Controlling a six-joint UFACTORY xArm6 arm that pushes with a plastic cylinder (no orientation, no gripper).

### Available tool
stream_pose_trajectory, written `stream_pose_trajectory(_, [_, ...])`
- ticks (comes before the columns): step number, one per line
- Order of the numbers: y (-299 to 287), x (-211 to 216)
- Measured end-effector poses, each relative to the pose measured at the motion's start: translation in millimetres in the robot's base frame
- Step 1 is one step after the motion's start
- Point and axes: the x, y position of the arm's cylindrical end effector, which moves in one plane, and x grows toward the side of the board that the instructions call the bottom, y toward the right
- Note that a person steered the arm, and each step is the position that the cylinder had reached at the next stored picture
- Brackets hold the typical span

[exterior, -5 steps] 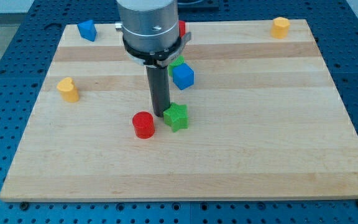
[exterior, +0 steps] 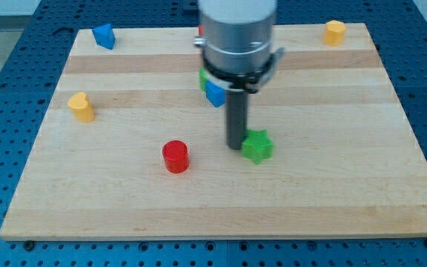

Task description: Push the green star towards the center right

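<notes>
Board to the view's right of the green star [exterior: 256,146] lies open to the edge — no block in that lane. Obstacles sit elsewhere: red cylinder [exterior: 175,157] well to the view's left, blue block [exterior: 214,93] behind my tip [exterior: 235,144] — yellow block [exterior: 335,32] far at the top right corner.

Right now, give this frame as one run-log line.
tip: touching green star's left side | green star: near board centre, short of centre right | red cylinder: left of the tip, apart

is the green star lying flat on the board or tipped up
Flat. The green star shows its whole star-shaped top face and sits level on the board, with my tip at its left side.
</notes>
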Motion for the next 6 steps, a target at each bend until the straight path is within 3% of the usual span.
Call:
stream_pose_trajectory(2, [-32, 35])
stream_pose_trajectory(3, [-15, 49])
stream_pose_trajectory(6, [101, -8])
